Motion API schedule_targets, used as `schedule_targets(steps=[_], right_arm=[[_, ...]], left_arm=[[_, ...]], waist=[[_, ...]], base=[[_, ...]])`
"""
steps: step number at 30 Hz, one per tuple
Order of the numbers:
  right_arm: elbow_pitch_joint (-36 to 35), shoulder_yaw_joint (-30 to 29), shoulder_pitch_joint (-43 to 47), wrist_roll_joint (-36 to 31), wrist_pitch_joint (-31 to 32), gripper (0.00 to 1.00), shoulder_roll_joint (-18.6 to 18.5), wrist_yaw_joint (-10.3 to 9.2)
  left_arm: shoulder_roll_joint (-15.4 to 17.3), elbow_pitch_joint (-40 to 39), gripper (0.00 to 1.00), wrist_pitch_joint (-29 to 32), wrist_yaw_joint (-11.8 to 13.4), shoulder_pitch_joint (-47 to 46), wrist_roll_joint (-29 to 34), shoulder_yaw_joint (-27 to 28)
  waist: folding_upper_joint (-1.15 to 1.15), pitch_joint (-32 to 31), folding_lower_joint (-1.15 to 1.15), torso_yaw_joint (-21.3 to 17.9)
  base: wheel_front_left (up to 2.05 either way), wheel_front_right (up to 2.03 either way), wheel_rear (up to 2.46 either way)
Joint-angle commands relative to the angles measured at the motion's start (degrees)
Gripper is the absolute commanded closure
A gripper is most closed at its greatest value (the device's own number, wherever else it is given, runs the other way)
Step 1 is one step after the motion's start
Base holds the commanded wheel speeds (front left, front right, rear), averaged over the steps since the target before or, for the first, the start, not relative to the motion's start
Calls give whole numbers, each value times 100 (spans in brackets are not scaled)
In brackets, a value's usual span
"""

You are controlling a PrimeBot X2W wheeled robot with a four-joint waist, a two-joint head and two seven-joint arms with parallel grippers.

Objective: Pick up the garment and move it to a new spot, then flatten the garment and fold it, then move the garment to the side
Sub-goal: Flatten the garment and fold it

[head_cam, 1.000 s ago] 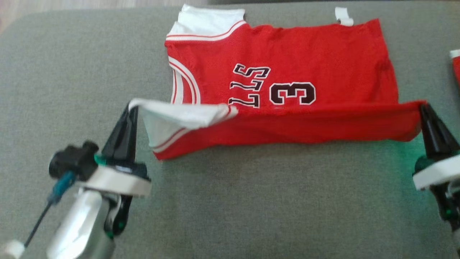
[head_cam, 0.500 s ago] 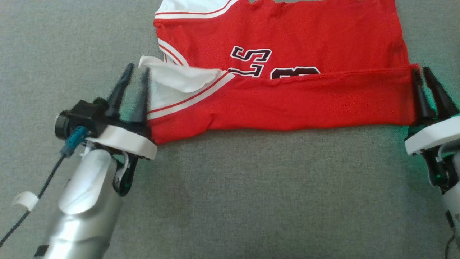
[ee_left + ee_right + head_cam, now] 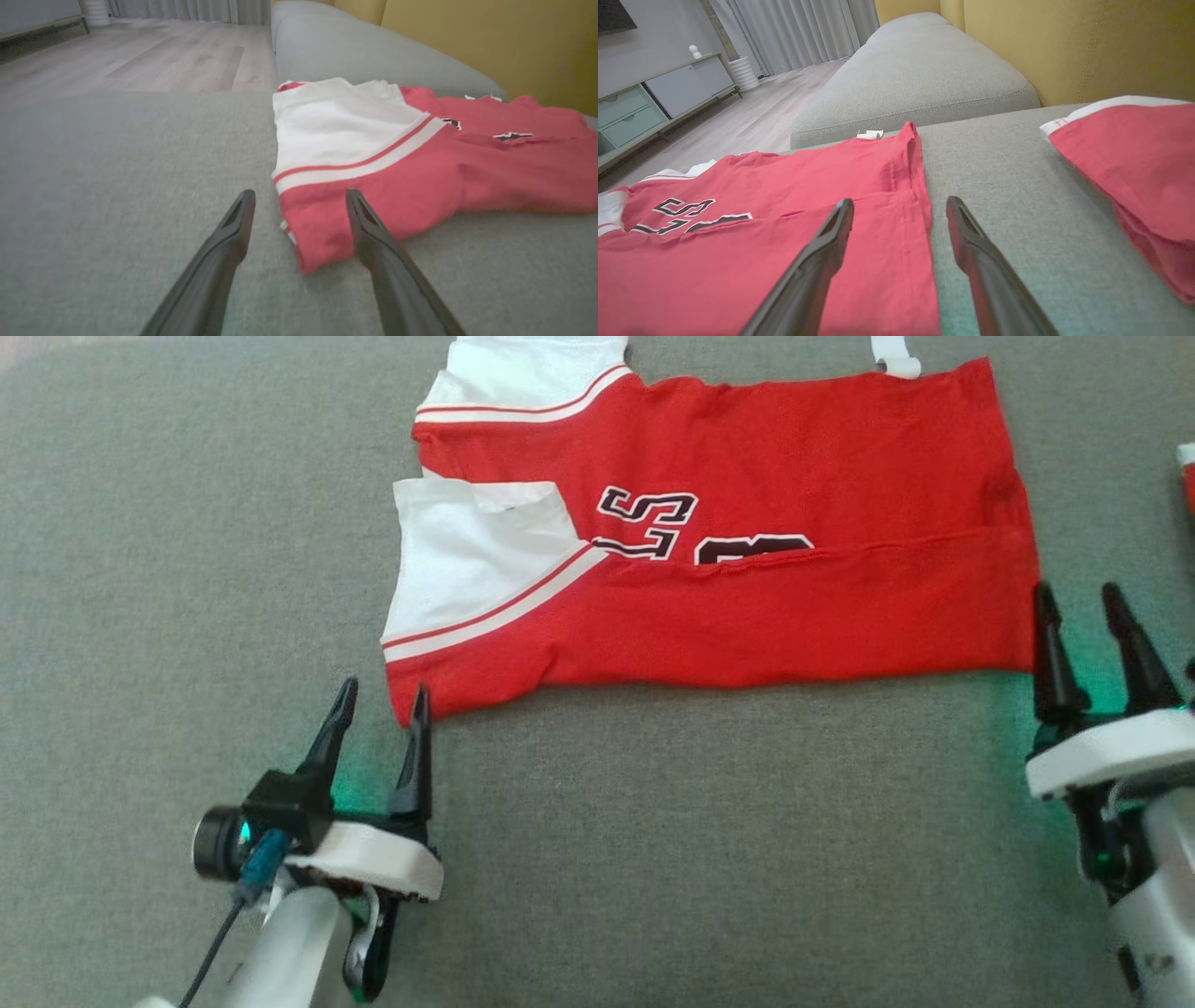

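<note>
Left gripper (image 3: pixel 384 687) and right gripper (image 3: pixel 1075 590), shut on the garment (image 3: pixel 747 607) a second ago, now stand wide and empty at its near corners; we judge one fold laid, by the far edge of the sofa seat (image 3: pixel 653 859).

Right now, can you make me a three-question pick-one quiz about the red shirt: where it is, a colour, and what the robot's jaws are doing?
1. Where does the red jersey lie?
A. on the wood floor
B. on the grey cushion
C. in a basket

2. What colour is its folded-over shoulder panel?
A. white
B. blue
C. green

3. How do both arms' jaws stand?
A. both shut on the jersey
B. one shut, one open
C. both open, holding nothing

Answers:
1 B: grey fabric shows all around it.
2 A: the panel is white, edged by a red stripe.
3 C: each pair stands apart with no cloth clamped.
</note>
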Motion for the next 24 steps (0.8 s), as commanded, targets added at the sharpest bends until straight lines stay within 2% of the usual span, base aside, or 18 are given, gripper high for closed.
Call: schedule_targets(steps=[1,5,8,9,11,12,13,18,24], right_arm=[[-203,38,61,-70,-77,0,-10,21],[-251,33,124,-119,-78,0,64,21],[-261,48,131,-123,-78,0,80,21],[-251,51,133,-121,-78,0,78,21],[-209,68,134,-111,-78,0,72,21],[-185,79,134,-105,-78,0,68,21],[-147,89,134,-93,-78,0,67,21],[213,154,82,-37,-66,0,114,21],[886,229,-141,-132,207,0,208,21]], left_arm=[[56,-36,0,-29,58,-187,44,278],[12,481,0,-30,157,-230,45,403],[-26,884,0,-30,121,-332,29,408],[-44,1013,6,-30,80,-368,12,391],[-75,1252,47,-30,6,-454,-10,346],[-86,1332,60,-30,-14,-499,-12,335],[-93,1434,100,-30,-50,-536,-12,311],[-117,1856,100,-23,-317,-687,-37,145],[129,1444,100,-28,-258,-693,279,102]], waist=[[0,-33,1,-25],[0,-71,1,-85],[0,-75,1,-126],[0,-72,1,-135],[0,-67,1,-143],[0,-66,1,-142],[0,-66,1,-140],[0,-135,1,-88],[0,-217,1,25]], base=[[0,0,0],[0,0,0],[0,0,0],[0,0,0],[0,0,0],[0,0,0],[0,0,0],[0,0,0],[0,0,0]])
